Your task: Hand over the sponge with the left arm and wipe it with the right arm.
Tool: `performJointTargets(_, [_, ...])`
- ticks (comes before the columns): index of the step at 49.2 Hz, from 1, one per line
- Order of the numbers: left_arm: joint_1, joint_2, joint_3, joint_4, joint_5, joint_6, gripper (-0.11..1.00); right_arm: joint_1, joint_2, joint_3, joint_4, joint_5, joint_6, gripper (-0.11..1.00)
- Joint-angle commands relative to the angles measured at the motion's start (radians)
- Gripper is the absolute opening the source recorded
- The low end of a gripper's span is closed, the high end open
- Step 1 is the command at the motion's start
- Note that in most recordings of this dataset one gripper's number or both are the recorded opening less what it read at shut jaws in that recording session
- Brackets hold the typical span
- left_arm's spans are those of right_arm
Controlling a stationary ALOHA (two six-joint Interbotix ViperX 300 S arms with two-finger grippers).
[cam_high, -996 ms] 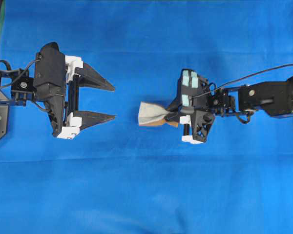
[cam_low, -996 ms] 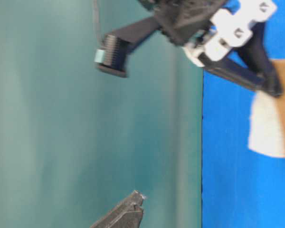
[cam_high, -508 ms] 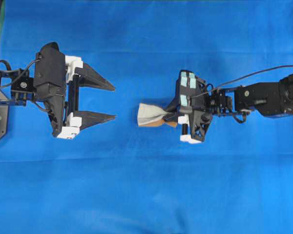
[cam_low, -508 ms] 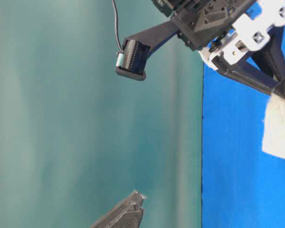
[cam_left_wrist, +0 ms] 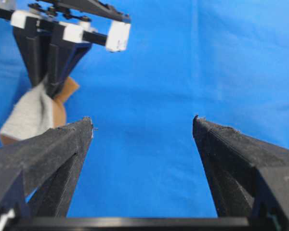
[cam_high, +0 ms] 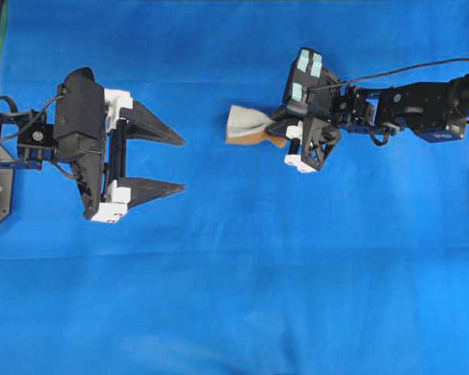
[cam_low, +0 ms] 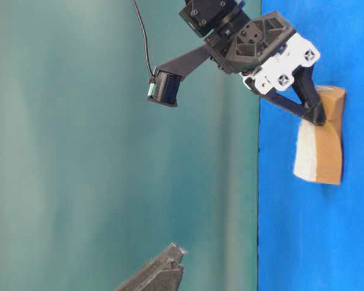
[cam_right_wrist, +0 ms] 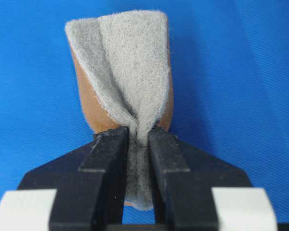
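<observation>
The sponge (cam_high: 247, 126) is sitting pinched at one end between the fingers of the right gripper (cam_high: 275, 131), its free end fanning out beyond the fingertips toward the left gripper (cam_high: 180, 164). That gripper is hanging wide open and empty, well apart from the sponge. So no handover is under way; the wiping on the blue cloth (cam_high: 297, 281) is what is left. The right wrist view is showing how hard the squeeze is creasing the grey scouring face (cam_right_wrist: 127, 72). The table-level view alone is suggesting the sponge (cam_low: 320, 145) lies against or just over the cloth; contact is unclear.
</observation>
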Motion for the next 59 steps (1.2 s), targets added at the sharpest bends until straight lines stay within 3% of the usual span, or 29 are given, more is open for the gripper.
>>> performJointTargets(1, [-0.003, -0.006, -0.008, 0.002, -0.008, 0.002, 0.8, -0.028, -0.017, -0.014, 0.0, 0.002, -0.005, 0.19])
performJointTargets(8, [-0.002, -0.008, -0.008, 0.002, -0.008, 0.002, 0.8, 0.005, -0.017, -0.012, 0.005, 0.009, 0.005, 0.19])
performJointTargets(14, [-0.002, -0.008, -0.008, 0.002, -0.008, 0.002, 0.8, 0.08, -0.017, -0.012, 0.023, 0.028, 0.008, 0.19])
performJointTargets(26, [-0.002, -0.008, -0.008, 0.002, -0.008, 0.002, 0.8, 0.273, -0.017, -0.014, 0.123, 0.037, 0.008, 0.19])
performJointTargets(37, [-0.002, -0.006, -0.008, 0.0, -0.009, 0.002, 0.8, 0.391, -0.017, -0.043, 0.184, 0.086, 0.008, 0.19])
performJointTargets(49, [-0.003, -0.008, -0.008, 0.0, -0.008, 0.002, 0.8, 0.422, -0.017, -0.066, 0.189, 0.126, 0.006, 0.19])
performJointTargets(59, [-0.002, -0.006, -0.008, 0.002, -0.008, 0.002, 0.8, 0.336, -0.017, -0.055, 0.181, 0.124, -0.006, 0.19])
